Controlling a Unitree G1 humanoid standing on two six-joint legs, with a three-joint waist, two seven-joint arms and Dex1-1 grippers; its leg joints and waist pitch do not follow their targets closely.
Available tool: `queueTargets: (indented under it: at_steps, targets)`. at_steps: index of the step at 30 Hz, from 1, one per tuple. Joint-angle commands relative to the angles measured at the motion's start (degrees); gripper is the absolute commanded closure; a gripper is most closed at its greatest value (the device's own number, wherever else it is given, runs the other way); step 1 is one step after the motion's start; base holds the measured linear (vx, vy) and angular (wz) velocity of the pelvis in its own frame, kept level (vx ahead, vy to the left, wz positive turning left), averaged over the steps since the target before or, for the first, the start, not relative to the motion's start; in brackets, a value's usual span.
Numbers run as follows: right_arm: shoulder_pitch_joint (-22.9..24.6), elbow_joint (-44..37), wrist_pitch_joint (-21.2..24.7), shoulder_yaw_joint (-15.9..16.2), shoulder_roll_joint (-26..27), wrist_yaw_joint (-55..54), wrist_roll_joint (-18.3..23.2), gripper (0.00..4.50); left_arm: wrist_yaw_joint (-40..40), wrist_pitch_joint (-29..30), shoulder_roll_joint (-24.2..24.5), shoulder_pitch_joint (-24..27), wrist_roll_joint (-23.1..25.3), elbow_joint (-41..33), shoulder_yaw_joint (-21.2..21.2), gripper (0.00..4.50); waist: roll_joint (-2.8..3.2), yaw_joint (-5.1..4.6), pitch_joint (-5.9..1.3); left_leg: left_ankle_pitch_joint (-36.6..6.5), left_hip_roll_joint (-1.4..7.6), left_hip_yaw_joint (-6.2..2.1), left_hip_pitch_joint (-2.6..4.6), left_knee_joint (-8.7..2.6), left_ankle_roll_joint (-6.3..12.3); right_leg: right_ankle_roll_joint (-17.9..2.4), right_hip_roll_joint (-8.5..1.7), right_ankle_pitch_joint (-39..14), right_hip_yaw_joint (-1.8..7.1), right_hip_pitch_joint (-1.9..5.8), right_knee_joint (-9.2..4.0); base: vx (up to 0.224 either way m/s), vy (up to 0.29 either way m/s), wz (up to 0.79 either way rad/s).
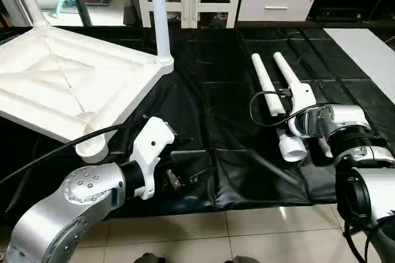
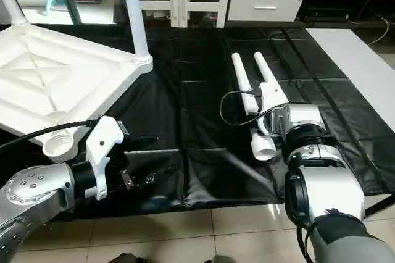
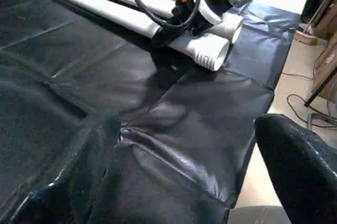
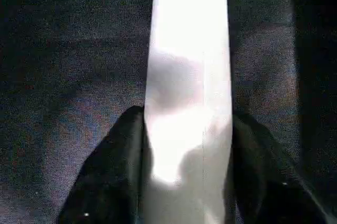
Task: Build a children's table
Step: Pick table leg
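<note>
1. Two legs (image 1: 275, 93) lie side by side on the black sheet (image 1: 216, 170); the right tool (image 4: 187, 145) hides their middles, its fingers (image 4: 113, 171) pinching one leg.
2. Top (image 1: 62, 84) lies ribs-up at left, cut off by the frame, two legs standing in its far sockets.
3. Left tool (image 1: 176, 176) hovers spread above bare sheet near the floor edge.

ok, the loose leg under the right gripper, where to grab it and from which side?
Grip the leg on its shaft near the wide end, from above, one finger each side. It lies flat on the black sheet, so the round tube gives opposing sides. The right gripper already straddles it there.
</note>
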Motion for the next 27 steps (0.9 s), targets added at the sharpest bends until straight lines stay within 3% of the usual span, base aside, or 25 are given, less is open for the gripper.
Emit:
queueTargets:
  at_steps: [1, 6, 8, 9, 10, 12, 13, 14, 15, 16, 18, 20, 21, 23, 25, 26, 27]
  targets:
    - [0.62, 1.18, 0.63, -0.51, -0.53, 0.12, 0.09, 2.64, -0.06, -0.25, 0.05, -0.43, 0.15, -0.57, -0.66, 0.0, 0.27, -0.01, -4.07, -10.04, 3.05, -1.36, 1.54, -4.46, -2.88, -13.84, -2.99, -6.22, 2.23, 2.08, -4.03, 0.0, 0.0, 0.0]
    - [1.12, 0.61, -1.02, -1.03, -0.63, -0.44, 0.34, 2.67, 0.54, -0.74, -0.37, -0.63, 0.53, -0.19, -0.19, 0.0, 0.22, 0.06, -4.29, -9.87, 3.06, -1.32, 1.61, -4.35, -2.81, -14.05, -3.03, -6.11, 2.22, 2.18, -3.99, 0.0, 0.0, 0.0]
    - [2.54, -4.16, -7.83, -0.82, -0.55, 1.45, 0.35, 2.67, 3.67, -1.95, -3.09, -2.34, 1.15, 1.49, 2.27, 0.0, 0.12, 0.13, -4.3, -9.95, 3.14, -1.27, 1.56, -4.35, -2.79, -14.02, -3.12, -6.17, 2.25, 2.21, -4.07, 0.0, 0.0, 0.0]
    - [2.89, -5.15, -9.25, -0.7, -0.51, 1.92, 0.33, 2.67, 4.31, -2.08, -3.68, -2.73, 1.17, 1.83, 2.77, 0.0, -0.2, 0.1, -4.37, -10.06, 3.22, -1.16, 1.5, -4.31, -2.78, -13.93, -3.13, -6.08, 2.32, 2.27, -4.15, 0.0, 0.0, 0.0]
    - [3.72, -7.41, -12.5, -0.41, -0.44, 3.0, 0.27, 2.67, 5.77, -2.35, -5.0, -3.63, 1.21, 2.59, 3.89, 0.0, -0.1, 0.31, -4.42, -9.53, 3.24, -1.24, 1.53, -4.21, -2.73, -13.73, -3.3, -5.74, 2.37, 2.32, -4.11, 0.0, 0.0, 0.0]
    - [3.72, -7.41, -12.5, -0.41, -0.44, 3.0, 0.27, 2.67, 5.77, -2.35, -5.0, -3.63, 1.21, 2.59, 3.89, 0.0, -0.22, 0.23, -4.56, -8.84, 3.11, -1.3, 1.47, -4.12, -2.06, -13.69, -3.19, -5.57, 2.3, 2.4, -4.01, 0.0, 0.0, 0.0]
    - [6.88, -16.08, -19.56, -0.14, 0.1, 7.87, 1.83, 2.67, 10.78, -2.82, -9.84, -7.24, -0.26, 5.37, 8.14, 0.0, -0.58, 0.08, -4.45, -9.21, 3.08, -1.21, 1.13, -4.15, -1.54, -13.56, -3.2, -6.43, 2.35, 2.59, -4.15, 0.0, 0.0, 0.0]
    - [8.15, -19.83, -21.28, -0.04, 0.37, 9.59, 2.62, 2.67, 12.88, -2.95, -12.01, -8.79, -1.29, 6.57, 10.01, 0.0, -0.93, 0.28, -4.45, -9.55, 3.06, -1.02, 1.08, -4.04, -1.44, -12.91, -3.16, -6.5, 2.48, 2.71, -4.29, 0.0, 0.0, 0.0]
    - [11.29, -28.69, -23.27, 0.54, 0.99, 13.41, 4.66, 2.67, 16.07, -2.74, -16.07, -11.74, -4.77, 8.48, 13.38, 0.0, -0.65, 0.58, -4.97, -7.98, 3.34, -1.11, 1.5, -3.68, -0.97, -13.04, -3.46, -4.46, 2.66, 2.71, -4.1, 0.0, 0.0, 0.0]
    - [13.62, -35.16, -24.46, 1.08, 1.43, 16.09, 6.12, 2.67, 18.16, -2.56, -18.87, -13.76, -7.32, 9.76, 15.65, 0.0, -0.72, 1.02, -4.94, -6.32, 3.21, -1.13, 1.07, -3.79, 0.18, -12.54, -3.25, -1.82, 2.65, 3.11, -3.94, 0.0, 0.0, 0.0]
    - [18.71, -46.92, -27.6, 4.02, 1.55, 21.45, 8.44, 2.67, 19.75, -2.65, -22.09, -16.8, -10.13, 11.67, 17.04, 0.0, -1.04, 1.05, -5.23, -4.92, 3.46, -1.49, 1.01, -3.81, 1.84, -12.79, -3.43, -0.48, 2.36, 3.2, -3.59, 0.0, 0.0, 0.0]
    - [21.99, -53.25, -30.05, 6.67, 0.87, 25.07, 9.42, 2.67, 19.84, -2.82, -23.47, -18.48, -11.44, 12.83, 17.37, 0.0, -1.07, 1.11, -5.02, -4.39, 3.38, -1.41, 0.89, -3.77, 3.12, -12.82, -3.38, -0.86, 2.41, 3.02, -3.79, 0.0, 0.0, 0.0]
    - [23.81, -56.55, -31.54, 8.15, 0.34, 27.1, 9.95, 2.67, 19.82, -2.9, -24.01, -19.39, -12.01, 13.49, 17.56, 0.0, -0.55, 1.55, -5.01, -5.65, 3.54, -1.34, 1.33, -3.74, 3.15, -12.67, -3.28, -3.23, 2.41, 2.61, -4.09, 0.0, 0.0, 0.0]
    - [26.99, -62.39, -33.01, 10.21, -0.86, 30.27, 10.88, 2.68, 19.78, -2.41, -24.85, -21.41, -13.13, 14.73, 18.67, 0.0, -0.7, 1.69, -4.89, -6.49, 3.48, -1.33, 1.38, -3.9, 2.83, -12.05, -3.09, -4.76, 2.41, 2.57, -4.43, 0.0, 0.0, 0.0]
    - [28.73, -65.4, -33.67, 10.93, -1.67, 31.72, 10.28, 2.68, 20.35, -1.34, -25.81, -22.82, -14.6, 15.22, 20.32, 0.0, 0.08, 1.82, -4.7, -9.09, 3.63, -1.53, 1.68, -4.26, 1.46, -12.04, -3.06, -7.37, 2.33, 2.2, -4.74, 0.0, 0.0, 0.0]
    - [29.3, -66.37, -33.73, 11.12, -1.98, 32.19, 9.84, 2.68, 20.68, -0.9, -26.15, -23.34, -15.29, 15.35, 20.99, 0.0, -0.26, 1.75, -4.64, -10.76, 3.61, -1.5, 1.86, -4.3, 0.43, -11.92, -3.0, -9.02, 2.34, 2.17, -4.89, 0.0, 0.0, 0.0]
    - [29.74, -66.94, -34.76, 11.54, -2.49, 32.86, 9.06, 2.68, 20.99, -0.57, -26.35, -23.97, -16.36, 15.56, 21.76, 0.0, -0.21, 1.8, -4.54, -11.46, 3.59, -1.52, 1.88, -4.4, 0.11, -11.87, -2.98, -9.64, 2.34, 2.15, -5.01, 0.0, 0.0, 0.0]
